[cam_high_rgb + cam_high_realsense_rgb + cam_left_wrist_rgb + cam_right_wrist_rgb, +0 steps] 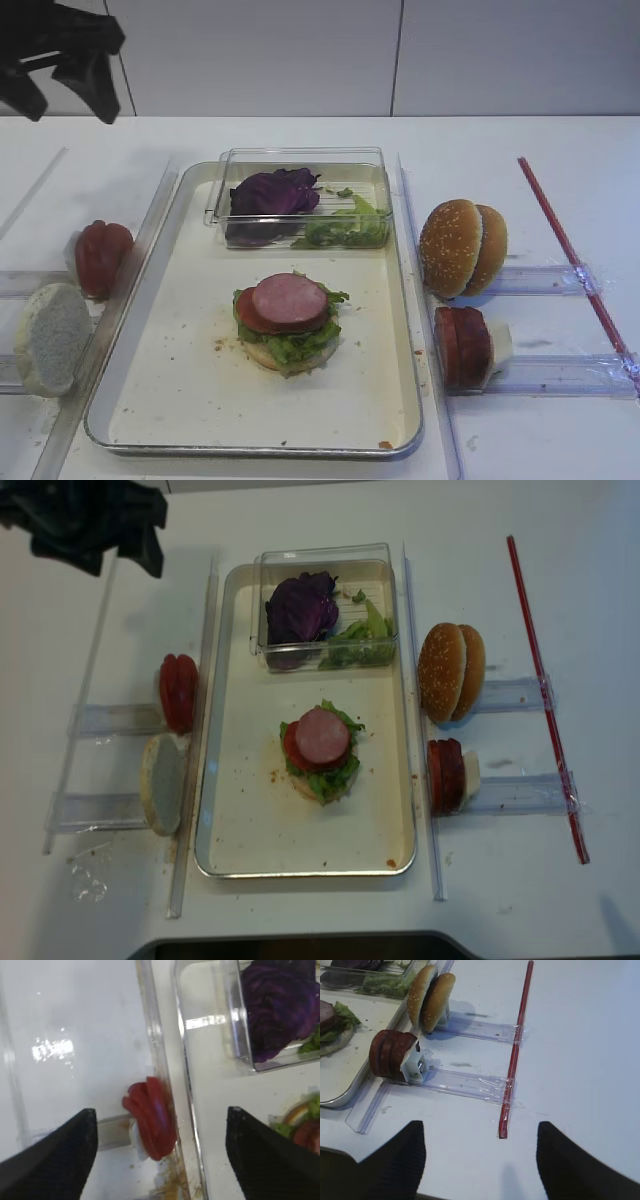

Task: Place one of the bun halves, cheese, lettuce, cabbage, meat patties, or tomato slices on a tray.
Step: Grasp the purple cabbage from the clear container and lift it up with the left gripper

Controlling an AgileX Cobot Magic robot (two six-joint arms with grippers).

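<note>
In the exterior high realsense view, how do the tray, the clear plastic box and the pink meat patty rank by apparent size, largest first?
1. The tray, clearly largest.
2. The clear plastic box inside it.
3. The meat patty on the stack, smallest.

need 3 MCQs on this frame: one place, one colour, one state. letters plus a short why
1. Where is the purple cabbage?
A. in the clear box on the tray
B. beside the sesame buns
C. on the stack

2. What colour is the top slice of the stack?
A. dark red
B. pale pink
C. green

3. How is the left hand?
A. shut on a tomato
C. open, above the tomato slices
B. resting on the tray

Answers:
1 A: the leaves lie inside the clear walls.
2 B: a pink round tops the lettuce.
3 C: the fingers stand wide apart, holding nothing.
</note>
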